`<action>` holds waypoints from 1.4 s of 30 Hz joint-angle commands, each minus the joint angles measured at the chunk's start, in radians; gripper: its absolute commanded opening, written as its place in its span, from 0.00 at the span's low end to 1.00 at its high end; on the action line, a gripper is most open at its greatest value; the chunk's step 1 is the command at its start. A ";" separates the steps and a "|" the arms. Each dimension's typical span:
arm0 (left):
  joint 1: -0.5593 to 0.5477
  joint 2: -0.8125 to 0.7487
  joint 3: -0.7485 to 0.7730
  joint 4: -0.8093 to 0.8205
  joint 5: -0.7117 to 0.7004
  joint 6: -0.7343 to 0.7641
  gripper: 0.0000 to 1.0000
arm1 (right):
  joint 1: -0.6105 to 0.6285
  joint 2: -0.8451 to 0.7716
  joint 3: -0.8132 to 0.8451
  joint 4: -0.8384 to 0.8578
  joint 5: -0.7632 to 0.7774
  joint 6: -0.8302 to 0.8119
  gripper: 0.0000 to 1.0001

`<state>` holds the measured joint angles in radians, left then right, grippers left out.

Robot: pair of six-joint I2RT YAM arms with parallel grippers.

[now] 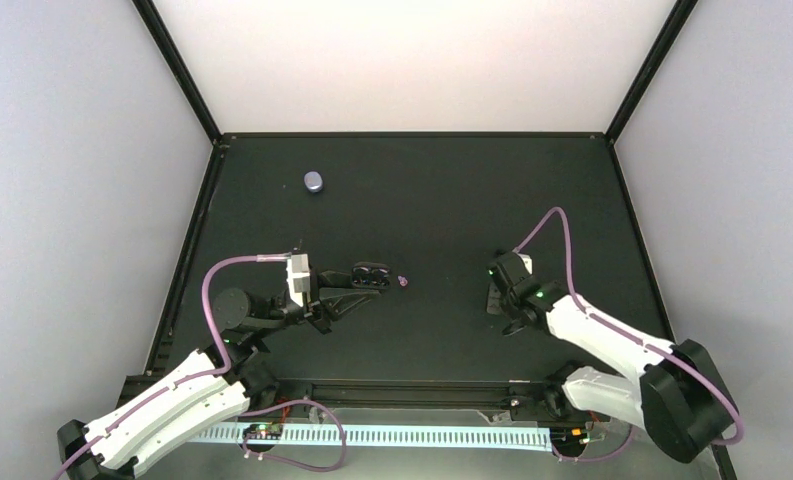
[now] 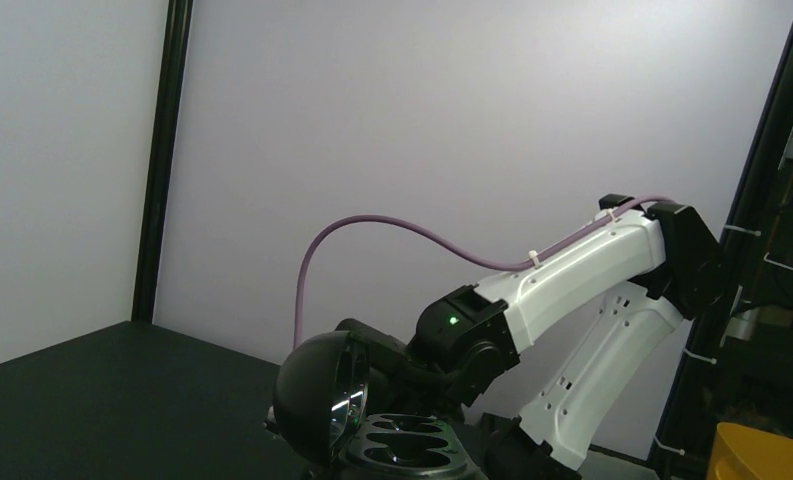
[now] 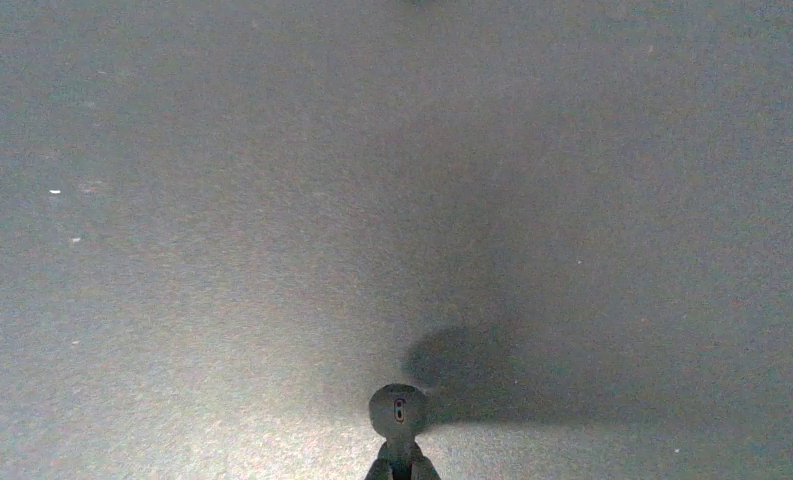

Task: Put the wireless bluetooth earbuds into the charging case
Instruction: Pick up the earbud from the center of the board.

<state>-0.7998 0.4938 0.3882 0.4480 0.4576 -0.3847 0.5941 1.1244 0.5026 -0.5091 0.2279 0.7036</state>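
left hand [image 1: 358,289] clamped on open charging case [image 2: 408,452] | right hand [image 3: 399,464] closed, pinching earbud [image 3: 399,408] over table [image 3: 222,250] | other earbud [image 1: 403,282] on table just beside case

From above, the back wall [image 1: 412,60] glows bright while my black desk [image 1: 442,200] swallows light, and a light strip [image 1: 392,436] behind my bases glares white. Under my right gripper [image 3: 400,468] the picture is dim and grainy. The earbud [image 3: 398,409] throws a soft shadow ahead-right. At my left gripper [image 1: 357,290] the charging case [image 2: 372,420] seems underexposed, with one glint on its lid.
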 commanded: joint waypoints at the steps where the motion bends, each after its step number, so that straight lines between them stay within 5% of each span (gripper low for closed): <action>1: 0.005 0.011 0.028 0.001 0.020 0.012 0.01 | 0.003 -0.093 0.063 -0.033 0.009 -0.061 0.01; 7: 0.005 0.029 0.036 0.013 0.078 0.017 0.02 | 0.004 -0.315 0.193 0.051 -0.400 -0.386 0.01; 12: 0.003 0.063 0.038 0.051 0.155 0.009 0.02 | 0.038 -0.426 0.328 -0.055 -0.618 -0.553 0.01; 24: -0.007 0.169 0.081 0.093 0.333 0.034 0.02 | 0.215 -0.392 0.733 -0.374 -0.644 -0.762 0.01; 34: -0.015 0.157 0.087 0.065 0.328 0.079 0.02 | 0.578 -0.262 0.832 -0.334 -0.418 -0.775 0.01; 42: -0.019 0.143 0.087 0.057 0.347 0.077 0.01 | 0.673 -0.174 0.836 -0.262 -0.421 -0.792 0.01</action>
<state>-0.8085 0.6533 0.4374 0.4938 0.7677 -0.3309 1.2423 0.9344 1.3151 -0.8127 -0.2241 -0.0681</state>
